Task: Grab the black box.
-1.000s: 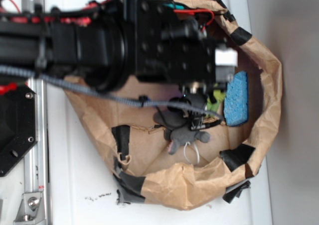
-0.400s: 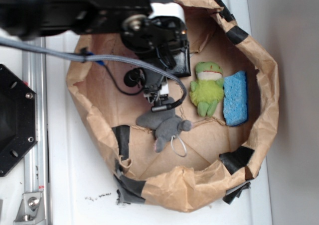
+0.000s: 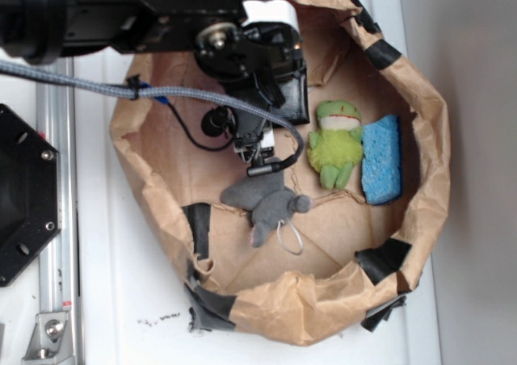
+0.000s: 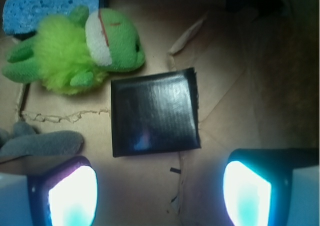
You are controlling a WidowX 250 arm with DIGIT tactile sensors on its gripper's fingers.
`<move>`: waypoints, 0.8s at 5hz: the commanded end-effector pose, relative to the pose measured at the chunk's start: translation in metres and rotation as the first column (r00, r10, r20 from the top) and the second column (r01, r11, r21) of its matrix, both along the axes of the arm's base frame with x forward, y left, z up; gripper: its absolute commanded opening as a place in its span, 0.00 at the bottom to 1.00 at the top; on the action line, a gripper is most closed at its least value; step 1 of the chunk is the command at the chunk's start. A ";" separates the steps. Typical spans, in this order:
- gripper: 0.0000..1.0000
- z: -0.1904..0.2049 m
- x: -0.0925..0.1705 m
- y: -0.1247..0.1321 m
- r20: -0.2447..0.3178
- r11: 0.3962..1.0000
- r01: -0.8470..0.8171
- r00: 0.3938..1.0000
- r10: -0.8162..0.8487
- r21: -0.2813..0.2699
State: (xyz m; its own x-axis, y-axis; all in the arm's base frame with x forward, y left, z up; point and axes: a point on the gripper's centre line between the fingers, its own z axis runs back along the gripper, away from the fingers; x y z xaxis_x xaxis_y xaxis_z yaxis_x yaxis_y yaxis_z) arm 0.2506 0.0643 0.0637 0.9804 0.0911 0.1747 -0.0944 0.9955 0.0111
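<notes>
The black box is a flat glossy square lying on the brown paper floor, just ahead of my fingers and centred between them. In the exterior view the black box shows partly under the arm, left of the frog's head. My gripper is open and empty, with its two glowing pads wide apart, short of the box and not touching it. In the exterior view the gripper hangs inside the bag, above the grey plush.
A green frog plush and a blue sponge lie right of the box. A grey plush lies by my left finger. The crumpled paper bag wall rings everything. A black hexagonal plate and a metal rail stand at the left.
The arm has swung from over the frog and sponge to the upper left, uncovering them. Over the last half second it has barely moved. The grey plush has shifted slightly left.
</notes>
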 end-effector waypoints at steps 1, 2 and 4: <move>1.00 -0.006 0.032 -0.007 -0.002 0.999 0.013 1.000 -0.013 0.050; 1.00 -0.018 0.044 -0.017 -0.018 0.999 0.046 0.999 -0.045 0.028; 1.00 -0.033 0.035 -0.030 -0.062 0.995 0.098 0.993 -0.098 0.003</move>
